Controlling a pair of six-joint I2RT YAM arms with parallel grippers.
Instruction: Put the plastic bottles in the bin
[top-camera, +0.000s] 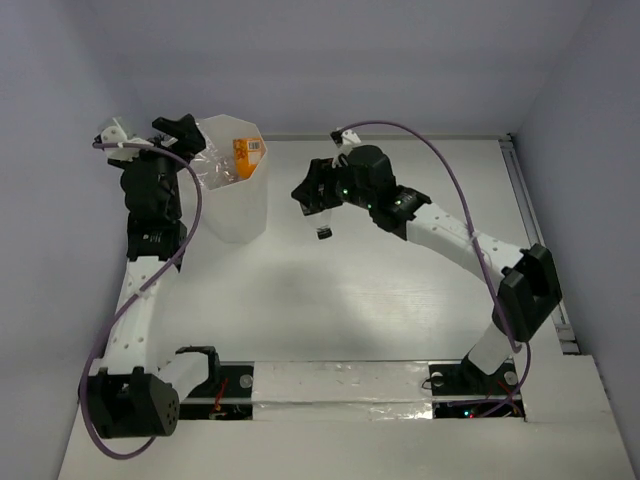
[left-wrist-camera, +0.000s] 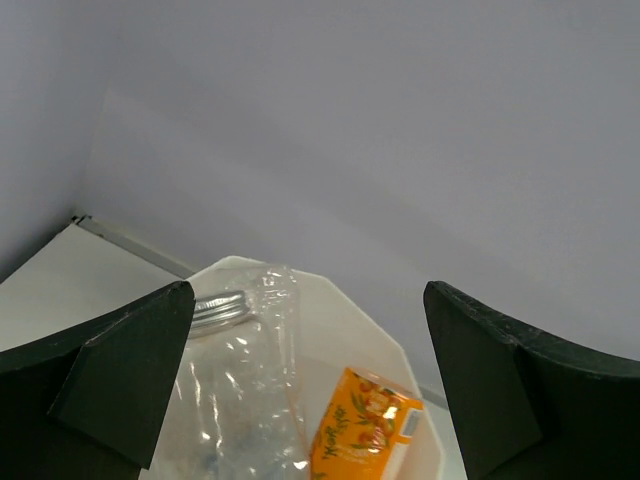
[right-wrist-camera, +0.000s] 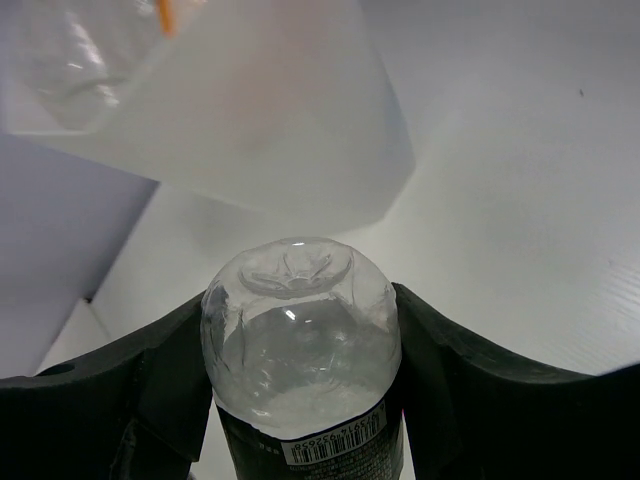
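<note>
The bin (top-camera: 238, 200) stands at the back left, translucent white with a many-sided rim. Inside it lie a crumpled clear bottle (top-camera: 213, 166) with a silver cap and an orange packet (top-camera: 249, 155). My left gripper (top-camera: 184, 134) hovers at the bin's left rim, open and empty. In the left wrist view its jaws stand wide apart over the bin's rim (left-wrist-camera: 345, 310), the clear bottle (left-wrist-camera: 235, 390) and the orange packet (left-wrist-camera: 362, 428). My right gripper (top-camera: 312, 194) is shut on a clear, black-labelled bottle (right-wrist-camera: 298, 345), right of the bin (right-wrist-camera: 240, 120). Its black cap (top-camera: 323, 233) hangs down above the table.
Walls close in the table on the left, back and right. A metal rail (top-camera: 530, 215) runs along the right edge. A taped strip (top-camera: 330, 385) lies along the near edge between the arm bases.
</note>
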